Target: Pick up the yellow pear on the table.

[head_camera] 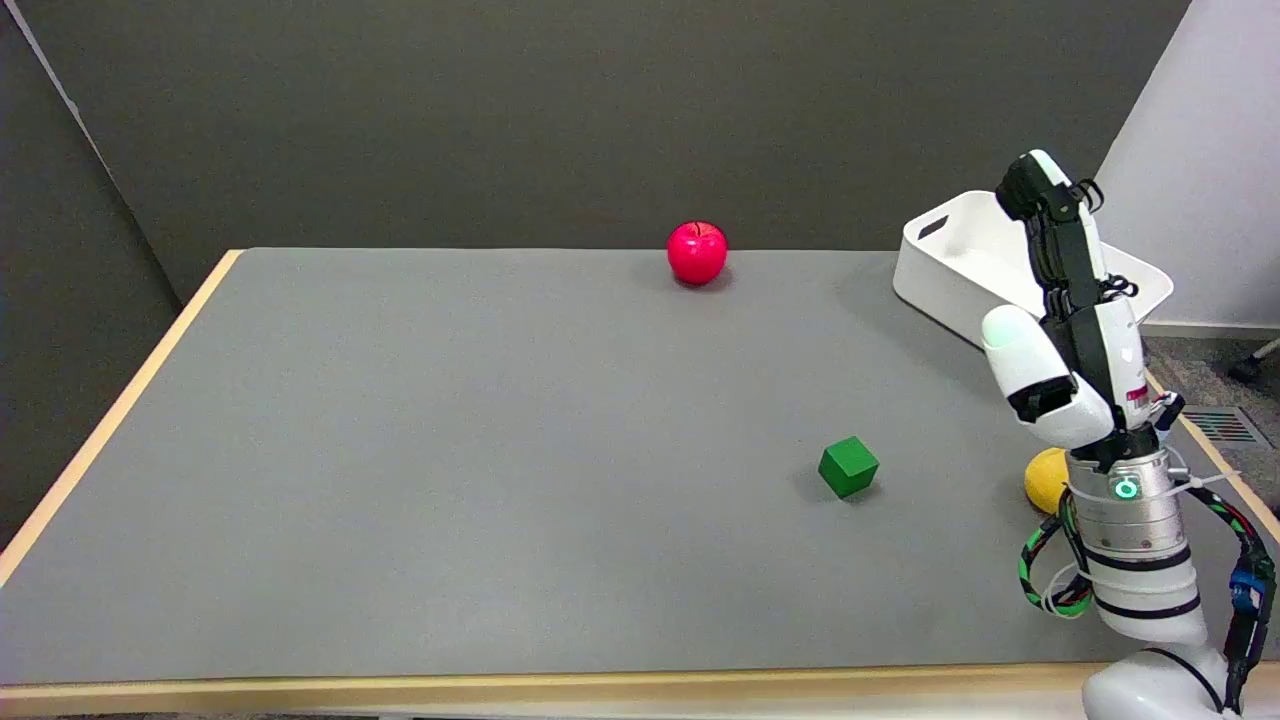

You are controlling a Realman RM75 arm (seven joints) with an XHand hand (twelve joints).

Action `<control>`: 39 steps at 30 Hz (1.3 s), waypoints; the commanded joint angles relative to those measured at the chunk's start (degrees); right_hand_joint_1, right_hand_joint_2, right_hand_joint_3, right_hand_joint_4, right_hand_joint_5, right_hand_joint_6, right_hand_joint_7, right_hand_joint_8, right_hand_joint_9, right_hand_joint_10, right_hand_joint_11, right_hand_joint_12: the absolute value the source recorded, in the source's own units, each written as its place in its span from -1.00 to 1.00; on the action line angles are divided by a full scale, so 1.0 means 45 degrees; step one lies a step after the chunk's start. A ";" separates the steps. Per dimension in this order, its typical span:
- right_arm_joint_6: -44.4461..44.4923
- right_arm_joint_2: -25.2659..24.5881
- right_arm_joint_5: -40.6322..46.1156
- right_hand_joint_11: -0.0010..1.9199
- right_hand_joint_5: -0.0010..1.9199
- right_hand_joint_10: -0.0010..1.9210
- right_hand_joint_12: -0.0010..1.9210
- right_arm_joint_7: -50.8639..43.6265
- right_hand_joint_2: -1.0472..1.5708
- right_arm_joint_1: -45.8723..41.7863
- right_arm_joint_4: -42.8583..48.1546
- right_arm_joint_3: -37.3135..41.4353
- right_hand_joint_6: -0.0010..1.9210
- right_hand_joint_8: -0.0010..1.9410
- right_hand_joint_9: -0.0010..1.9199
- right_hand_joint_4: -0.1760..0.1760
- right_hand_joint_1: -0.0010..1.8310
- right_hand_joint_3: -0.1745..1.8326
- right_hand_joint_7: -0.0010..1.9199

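Note:
The yellow pear point(1044, 479) lies on the grey table near its right edge, mostly hidden behind my right wrist; only its left part shows. My right hand point(1062, 320) is raised above it, fingers stretched up and apart, holding nothing. The hand is clear of the pear and of the table.
A green cube point(848, 466) sits left of the pear. A red apple point(697, 252) stands at the far edge of the table point(450, 450). A white bin point(960, 262) rests at the back right, partly behind my hand. The table's wooden rim runs close on the right.

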 commanded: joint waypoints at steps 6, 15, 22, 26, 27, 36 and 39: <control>0.0091 -0.0013 0.0070 -1.00 -0.93 -0.65 -0.58 0.0030 0.45 -0.0127 -0.0047 0.0101 -0.63 -0.75 -1.00 -0.97 -0.70 0.05 -1.00; 0.1484 -0.0015 0.1119 -1.00 -0.92 -0.62 -0.47 0.0030 0.41 -0.1566 -0.0991 0.0529 -0.60 -0.77 -0.99 -0.99 -0.68 0.11 -0.97; 0.4591 -0.0664 0.3603 -1.00 -0.81 -0.49 -0.41 0.1054 0.42 -0.3481 -0.0562 -0.0527 -0.60 -0.71 -1.00 -0.60 -0.68 -0.03 -0.85; 0.3337 -0.0577 0.3169 -1.00 -0.82 -0.50 -0.39 0.0030 0.35 -0.2760 -0.3869 -0.0018 -0.55 -0.67 -0.98 -0.60 -0.68 0.08 -0.86; 0.3416 -0.0583 0.3305 -1.00 -0.84 -0.53 -0.38 0.0030 0.32 -0.2789 -0.4081 -0.0112 -0.53 -0.65 -0.97 -0.64 -0.68 0.14 -0.87; 0.4497 -0.0793 0.6664 -1.00 -0.85 -0.52 -0.40 0.0291 0.37 -0.2984 -0.6039 -0.1122 -0.60 -0.71 -1.00 -0.90 -0.63 -0.03 -0.90; 0.4388 -0.0797 0.7189 -1.00 -0.85 -0.53 -0.41 0.1087 0.35 -0.2901 -0.6417 -0.1122 -0.60 -0.71 -1.00 -0.91 -0.63 -0.02 -0.90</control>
